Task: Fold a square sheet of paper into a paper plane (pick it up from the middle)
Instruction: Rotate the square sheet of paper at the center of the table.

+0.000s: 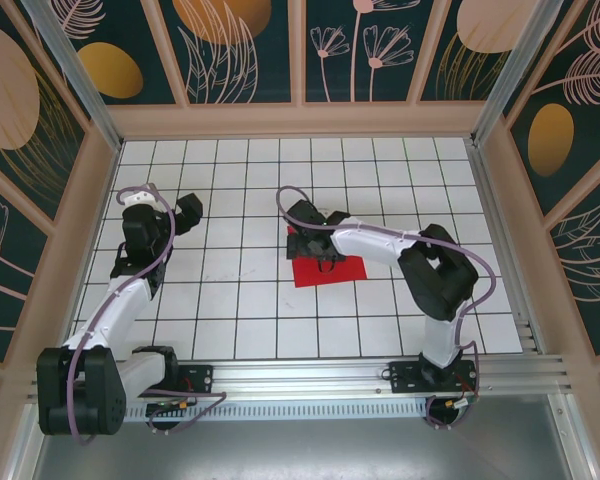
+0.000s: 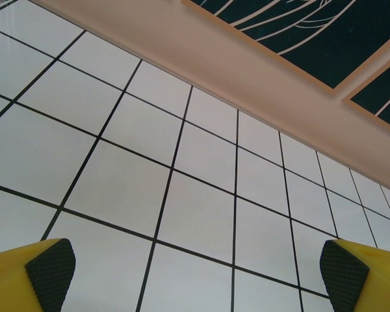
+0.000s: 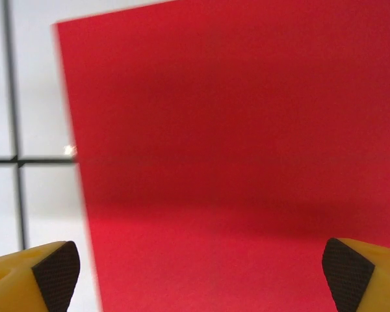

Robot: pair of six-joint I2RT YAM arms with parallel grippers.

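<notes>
On the left, the left tool hangs over bare tiles of the bench. Its fingers are spread wide with nothing between the pads, and it is well apart from the work. Toward the middle, the square sheet of paper lies flat on the bench, bright red, with its far edge under the right tool. That tool sits low over the sheet, jaws wide open and gripping nothing; seen from the wrist, the paper lies beneath its pads. The step in hand looks like an early fold, though I cannot tell whether the sheet is already doubled. To do it well, I judge the right tool should come down squarely on the paper's middle and close gently so the thin sheet neither skids nor buckles. The left tool can stay clear of the sheet while the right tool works.
</notes>
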